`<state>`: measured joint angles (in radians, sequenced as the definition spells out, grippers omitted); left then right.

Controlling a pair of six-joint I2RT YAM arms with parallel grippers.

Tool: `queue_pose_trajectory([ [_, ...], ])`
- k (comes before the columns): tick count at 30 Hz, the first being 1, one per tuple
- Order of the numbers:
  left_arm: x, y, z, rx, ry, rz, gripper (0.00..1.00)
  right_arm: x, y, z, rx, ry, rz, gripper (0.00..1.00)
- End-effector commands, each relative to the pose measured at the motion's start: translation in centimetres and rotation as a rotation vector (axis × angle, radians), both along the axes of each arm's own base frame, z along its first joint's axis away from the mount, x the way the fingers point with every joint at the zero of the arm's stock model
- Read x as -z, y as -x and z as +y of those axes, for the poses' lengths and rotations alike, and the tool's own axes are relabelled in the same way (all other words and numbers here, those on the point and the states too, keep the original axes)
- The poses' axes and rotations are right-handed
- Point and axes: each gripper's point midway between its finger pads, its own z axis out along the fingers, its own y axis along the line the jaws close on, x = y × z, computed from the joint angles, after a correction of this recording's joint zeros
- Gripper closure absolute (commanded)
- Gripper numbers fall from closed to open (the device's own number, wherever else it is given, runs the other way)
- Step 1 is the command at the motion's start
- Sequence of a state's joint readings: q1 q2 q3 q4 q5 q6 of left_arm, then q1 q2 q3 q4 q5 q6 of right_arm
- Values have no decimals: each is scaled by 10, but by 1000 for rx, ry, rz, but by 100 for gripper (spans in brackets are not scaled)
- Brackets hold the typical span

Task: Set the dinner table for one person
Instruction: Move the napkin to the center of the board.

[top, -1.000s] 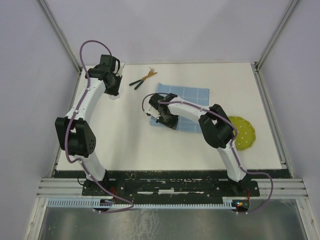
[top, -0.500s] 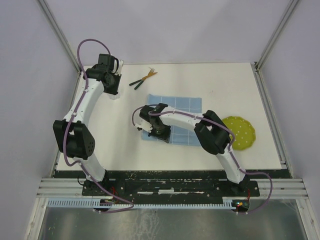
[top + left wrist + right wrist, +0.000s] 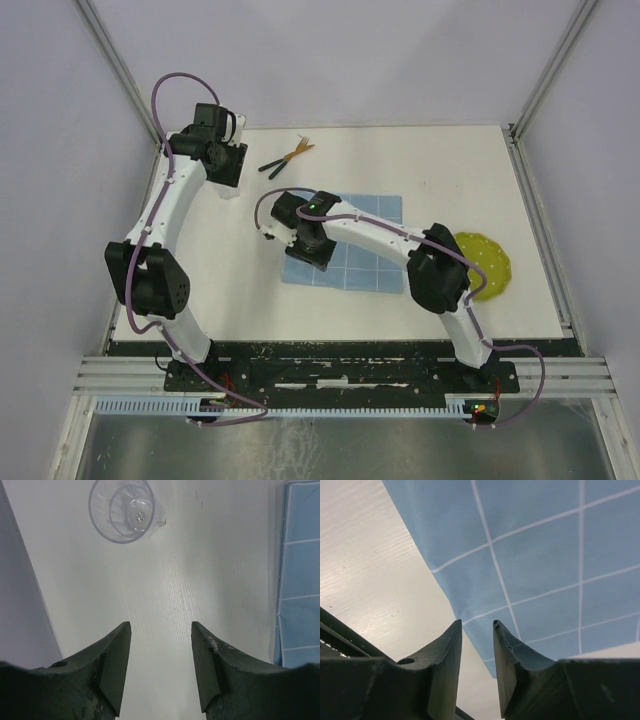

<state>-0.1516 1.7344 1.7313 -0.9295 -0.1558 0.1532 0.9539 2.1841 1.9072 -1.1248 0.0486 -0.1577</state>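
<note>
The off-white dinner table [image 3: 450, 170] carries a light-blue gridded cloth [image 3: 360, 255] near its middle. My right gripper [image 3: 305, 248] hangs over the cloth's left edge. In the right wrist view the jaws [image 3: 477, 622] stand a narrow gap apart, and the cloth [image 3: 545, 545] lies flat below them, not held. My left gripper [image 3: 228, 178] is at the far left, open and empty [image 3: 161, 625]. A clear glass [image 3: 121, 510] stands upright on the table just ahead of it. The cloth's edge [image 3: 300, 580] shows at the right of the left wrist view.
A yellow-green dotted plate [image 3: 492, 262] lies at the right, partly behind the right arm. A fork and a second utensil with dark green handles [image 3: 288, 156] lie crossed at the far edge. Grey walls enclose the table on three sides.
The cloth has slid toward the near left along with my right gripper, then stopped. The right gripper has since shifted a little to the far left. The left arm has barely moved.
</note>
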Motion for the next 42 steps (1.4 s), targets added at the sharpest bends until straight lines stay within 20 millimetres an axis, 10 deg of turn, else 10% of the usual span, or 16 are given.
queue_pose_trajectory([
  [1, -23, -4, -4, 44, 14, -64, 41, -67, -30, -8, 73, -133, -183, 61],
  [5, -21, 5, -13, 80, 58, -52, 43, -39, -44, -24, 114, -92, -132, 67],
  [10, -9, 37, -28, 165, 118, 21, 58, -14, -73, -76, 318, -55, -66, 98],
  [17, 24, 98, -70, 356, 187, 148, 97, -17, -93, -155, 412, 31, -76, 99],
  [22, 30, 124, -88, 453, 226, 191, 97, -21, -88, -191, 474, 68, -61, 99],
  [28, 45, 150, -116, 566, 259, 237, 97, -22, -79, -196, 463, 62, -55, 99],
  [42, 80, 98, -174, 596, 249, 221, 97, 3, -98, -173, 446, 57, 41, 99],
])
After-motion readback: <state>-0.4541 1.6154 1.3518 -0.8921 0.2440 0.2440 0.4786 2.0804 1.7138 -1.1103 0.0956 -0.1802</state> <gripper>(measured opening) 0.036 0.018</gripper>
